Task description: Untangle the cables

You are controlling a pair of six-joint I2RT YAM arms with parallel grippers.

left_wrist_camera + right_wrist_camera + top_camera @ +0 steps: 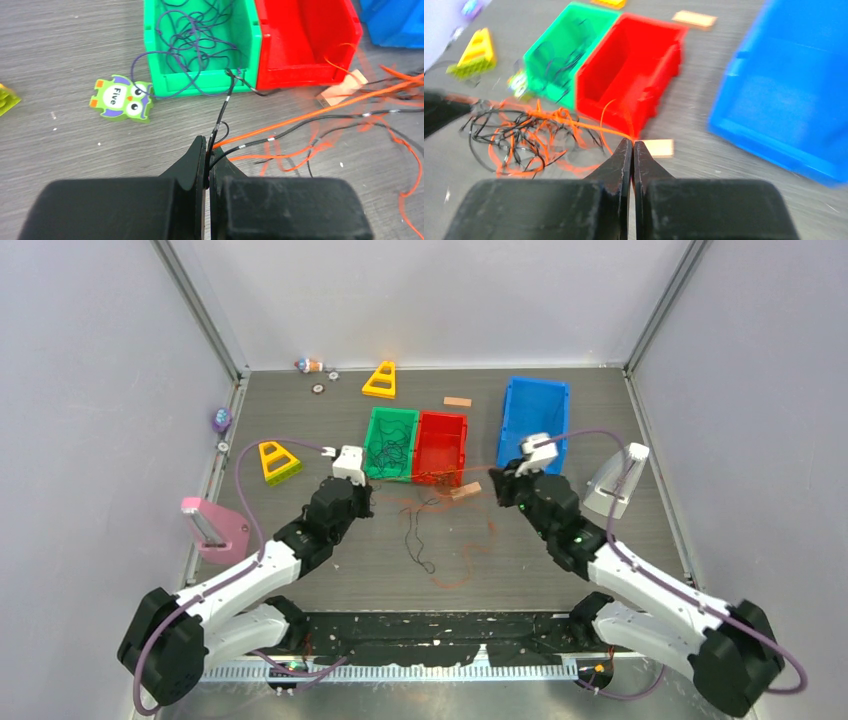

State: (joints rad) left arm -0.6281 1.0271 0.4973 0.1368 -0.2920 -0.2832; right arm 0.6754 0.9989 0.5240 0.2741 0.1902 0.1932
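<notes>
The left arm's jaws pinch a thin black strand (222,107). The right arm's jaws are pressed together on an orange strand (614,133). Between the arms, the tangled orange and black cables (425,525) hang over the grey worktop (330,575), just on the near side of a green bin (370,440) and a red bin (442,417). More dark strands lie inside the green bin.

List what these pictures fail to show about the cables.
- Right wrist view: motion blur smears the tangle; its crossings are unreadable.
- Left wrist view: the black cable vanishes inside the shut left gripper; the orange cables run off the right edge.
- Top view: strands in the green bin are too thin to trace.
</notes>
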